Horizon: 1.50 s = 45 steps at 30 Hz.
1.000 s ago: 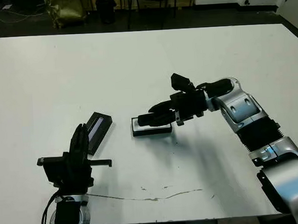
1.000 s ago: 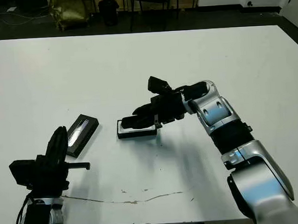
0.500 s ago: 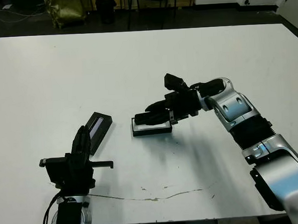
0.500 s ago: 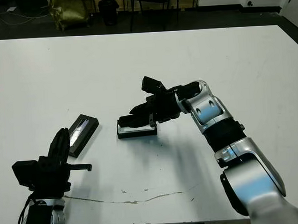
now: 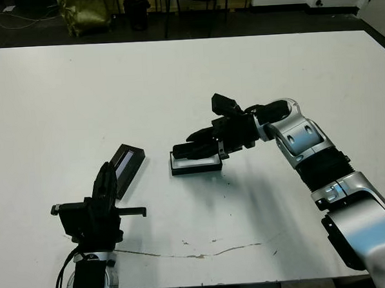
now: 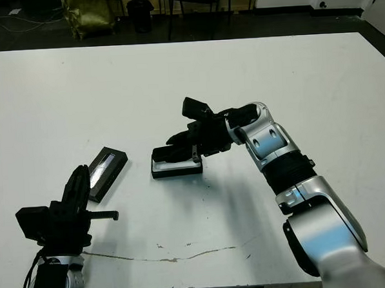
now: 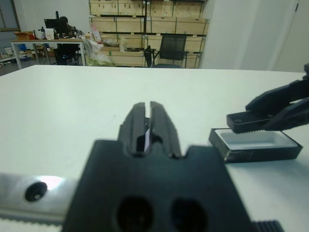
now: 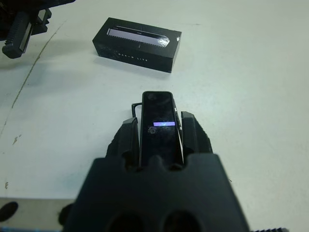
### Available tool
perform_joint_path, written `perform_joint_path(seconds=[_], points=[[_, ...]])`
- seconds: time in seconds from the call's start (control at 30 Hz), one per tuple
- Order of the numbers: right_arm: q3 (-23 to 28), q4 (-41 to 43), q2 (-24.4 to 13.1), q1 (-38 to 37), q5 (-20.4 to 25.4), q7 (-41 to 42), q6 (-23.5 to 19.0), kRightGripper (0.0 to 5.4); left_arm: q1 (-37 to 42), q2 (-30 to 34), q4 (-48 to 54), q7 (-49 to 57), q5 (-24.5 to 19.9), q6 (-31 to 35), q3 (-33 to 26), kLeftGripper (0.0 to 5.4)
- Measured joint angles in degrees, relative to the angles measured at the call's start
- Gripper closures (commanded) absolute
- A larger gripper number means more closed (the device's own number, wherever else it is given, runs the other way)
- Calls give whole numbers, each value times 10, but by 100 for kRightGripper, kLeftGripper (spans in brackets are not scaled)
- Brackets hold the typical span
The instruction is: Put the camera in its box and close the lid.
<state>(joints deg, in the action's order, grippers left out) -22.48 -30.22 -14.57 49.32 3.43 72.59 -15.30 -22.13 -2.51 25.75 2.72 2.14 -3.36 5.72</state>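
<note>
A white table (image 5: 272, 69) was seen, marked with a thin dark scratch (image 5: 205, 253) near its front edge. The box (image 5: 196, 164) was black outside and lined in white. The lid (image 5: 125, 170) was black with a glossy grey strip along its top. The camera (image 8: 161, 125) was glossy black with a small purple-lit bar. Both grippers' fingers were black; the right arm (image 5: 309, 144) was silver and black.
</note>
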Motion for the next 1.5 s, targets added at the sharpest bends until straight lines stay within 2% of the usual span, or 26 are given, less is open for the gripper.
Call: perform_joint_path(seconds=[0.57,0.87,1.4,1.5], points=[[-10,-10,0,0,-35,-10,10,455,-2,-1,5,0,-1,7,2,540],[-21,-15,0,-1,-61,-19,70,455,-2,-1,7,5,1,10,3,540],[-26,-10,0,-2,-66,-20,70,455,-4,-1,12,6,2,15,6,540],[-26,-9,0,-2,-66,-20,58,455,-5,-1,12,7,2,15,6,540]])
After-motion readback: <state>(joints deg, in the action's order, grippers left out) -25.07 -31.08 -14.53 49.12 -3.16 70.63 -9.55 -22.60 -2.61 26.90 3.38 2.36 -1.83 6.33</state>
